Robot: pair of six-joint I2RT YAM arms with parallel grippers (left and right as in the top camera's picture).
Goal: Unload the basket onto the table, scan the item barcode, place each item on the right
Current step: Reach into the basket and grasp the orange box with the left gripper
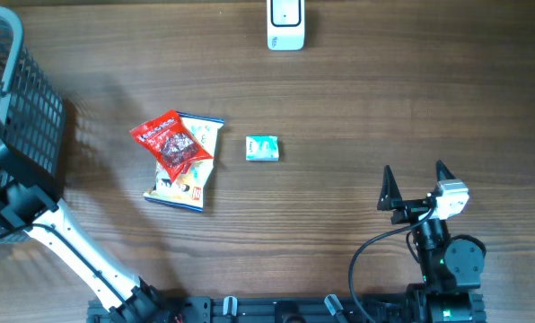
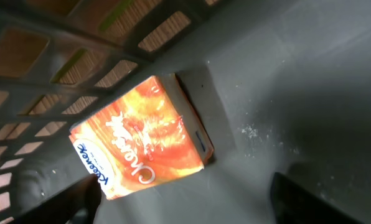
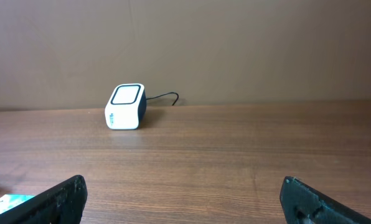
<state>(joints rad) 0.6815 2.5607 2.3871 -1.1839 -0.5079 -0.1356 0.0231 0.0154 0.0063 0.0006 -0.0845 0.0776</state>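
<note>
Your left gripper (image 2: 184,190) is hanging wide open inside the basket (image 2: 310,74), gripping nothing, the orange Kleenex pack (image 2: 139,137) lying just ahead. Your right gripper (image 3: 182,199) is gaping empty, facing the scanner (image 3: 125,107).

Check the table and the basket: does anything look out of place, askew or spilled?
Nothing looks damaged. Two small oddities: the red snack packet lies crooked across the white packet, and the orange tissue pack sits askew in the basket corner, with pale specks nearby on its floor.
</note>
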